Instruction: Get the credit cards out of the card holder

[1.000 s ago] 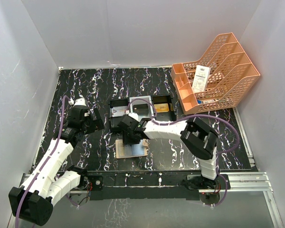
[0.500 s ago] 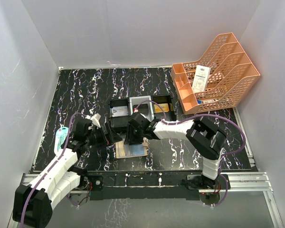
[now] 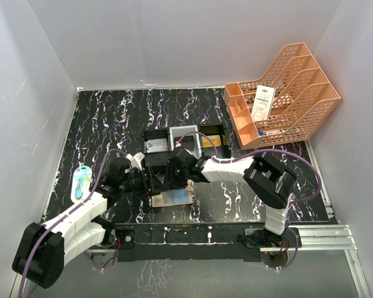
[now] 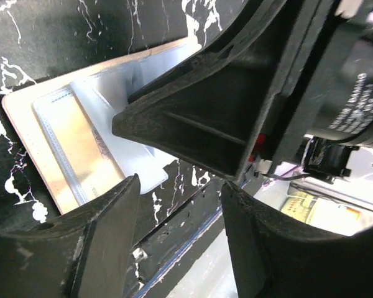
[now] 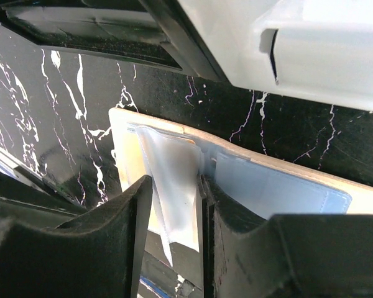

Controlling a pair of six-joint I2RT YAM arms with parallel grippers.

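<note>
The tan folding leather-like card holder (image 3: 174, 198) lies open on the black marbled bench (image 3: 112, 118), at lower centre of the overhead view, just below the black-and-grey three-compartment tray (image 3: 153, 132). A gold card (image 4: 81, 149) shows through a clear slot at the left of the left wrist view, not yet out.

In the right wrist view, the right arm's jaws appear clamped on the card holder's pale translucent slot leaf (image 5: 171, 161), which stands up between them. The left arm's jaws are apart with nothing between them, right against the right arm's black fingers at the holder's near edge.

Crowding is the main risk. The two sets of jaws are almost touching, so any sideways correction by the left arm could knock the right one and tear the leaf free. If the right arm lifts, the light holder could rise with the leaf and slide along the bench. The left jaws could also close on plastic rather than the card and drag the holder instead of drawing the card out.
</note>
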